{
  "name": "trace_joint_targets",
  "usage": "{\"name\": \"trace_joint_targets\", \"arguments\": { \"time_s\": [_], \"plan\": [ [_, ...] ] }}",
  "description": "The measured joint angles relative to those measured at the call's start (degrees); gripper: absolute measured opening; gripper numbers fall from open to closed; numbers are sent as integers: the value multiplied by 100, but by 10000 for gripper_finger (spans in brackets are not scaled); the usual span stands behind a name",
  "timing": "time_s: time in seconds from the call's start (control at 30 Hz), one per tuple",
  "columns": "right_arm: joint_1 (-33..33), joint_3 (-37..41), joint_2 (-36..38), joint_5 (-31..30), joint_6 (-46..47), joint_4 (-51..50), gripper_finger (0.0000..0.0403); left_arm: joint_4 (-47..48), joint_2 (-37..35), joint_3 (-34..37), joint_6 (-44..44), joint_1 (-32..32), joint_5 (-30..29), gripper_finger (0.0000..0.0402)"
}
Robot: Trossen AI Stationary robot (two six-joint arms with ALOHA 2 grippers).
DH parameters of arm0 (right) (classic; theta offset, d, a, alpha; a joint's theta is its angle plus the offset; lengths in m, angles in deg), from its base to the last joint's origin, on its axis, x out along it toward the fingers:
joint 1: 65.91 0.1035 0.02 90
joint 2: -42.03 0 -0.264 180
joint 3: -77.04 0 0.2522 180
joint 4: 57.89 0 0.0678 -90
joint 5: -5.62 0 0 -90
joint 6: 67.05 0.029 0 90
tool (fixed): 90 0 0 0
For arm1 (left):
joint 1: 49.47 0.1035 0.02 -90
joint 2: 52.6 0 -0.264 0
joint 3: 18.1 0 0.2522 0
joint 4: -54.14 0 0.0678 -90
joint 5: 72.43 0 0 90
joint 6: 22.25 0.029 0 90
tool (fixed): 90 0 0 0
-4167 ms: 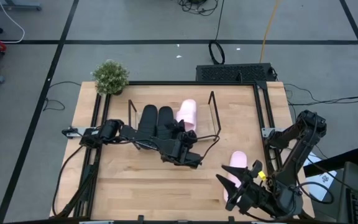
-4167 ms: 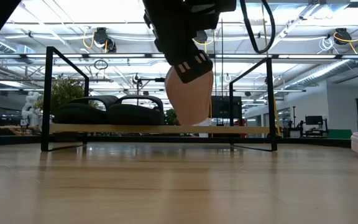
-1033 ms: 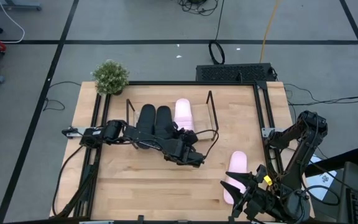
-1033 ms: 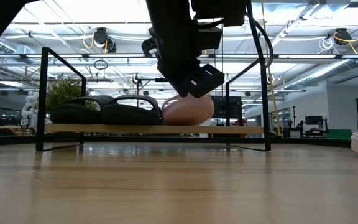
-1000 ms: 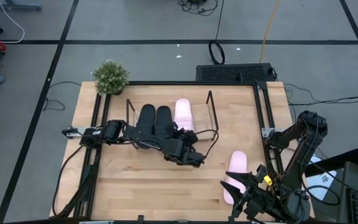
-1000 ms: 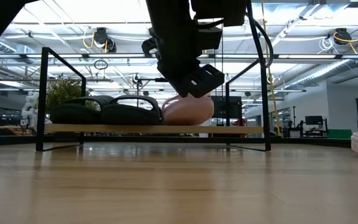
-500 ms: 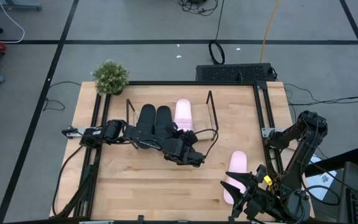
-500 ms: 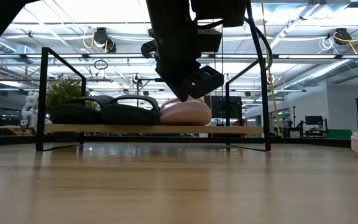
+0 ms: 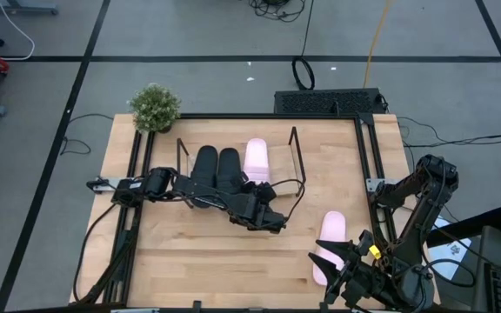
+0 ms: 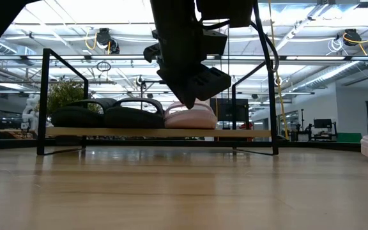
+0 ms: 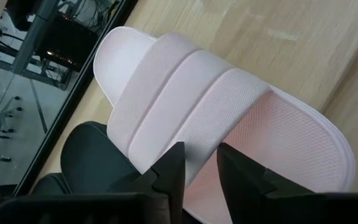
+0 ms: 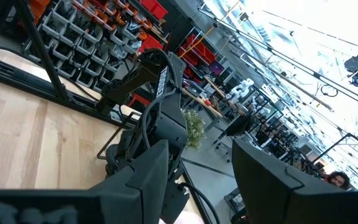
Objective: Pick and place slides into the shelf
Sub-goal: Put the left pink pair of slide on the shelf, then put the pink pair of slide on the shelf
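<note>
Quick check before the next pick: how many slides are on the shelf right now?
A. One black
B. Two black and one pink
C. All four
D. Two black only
B: the high view shows two black slides and one pink slide side by side in the shelf, while the second pink slide lies on the table by the right arm.

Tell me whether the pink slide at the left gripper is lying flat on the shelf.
Flat: the pink slide rests sole-down on the shelf beside the black pair.

Lighting was even and bright overhead. Ceiling lamps (image 10: 356,35) glared in the low view; arm (image 10: 184,45) backlit, silhouetted. Shadows soft; wrist foregrounds blurred.
</note>
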Motion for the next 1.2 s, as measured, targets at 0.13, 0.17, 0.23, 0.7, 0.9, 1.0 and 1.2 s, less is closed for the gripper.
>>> {"name": "trace_joint_targets", "arguments": {
  "time_s": [0.13, 0.17, 0.23, 0.7, 0.9, 1.0, 1.2],
  "plan": [
    [0, 0, 0, 2, 2, 0, 169, -6, 0, -1, -6, -19, 8, 118],
    [0, 0, 0, 0, 2, 0, 169, -8, 0, 0, -15, -21, 8, 122],
    [-1, 0, 0, 1, 2, 0, 169, -11, 0, -1, -15, -22, 8, 131],
    [0, 0, 0, 0, 130, -8, 169, -293, 0, -2, 317, -65, -6, 200],
    [0, 0, 0, 0, 148, -26, 169, -395, 0, -2, 481, -159, -101, 234],
    [0, 0, 0, 0, 146, -26, 169, -395, 0, -2, 473, -213, -58, 248],
    [0, 0, 0, 0, 142, -28, 169, -386, -68, -3, 444, -394, -33, 264]
  ]
}}
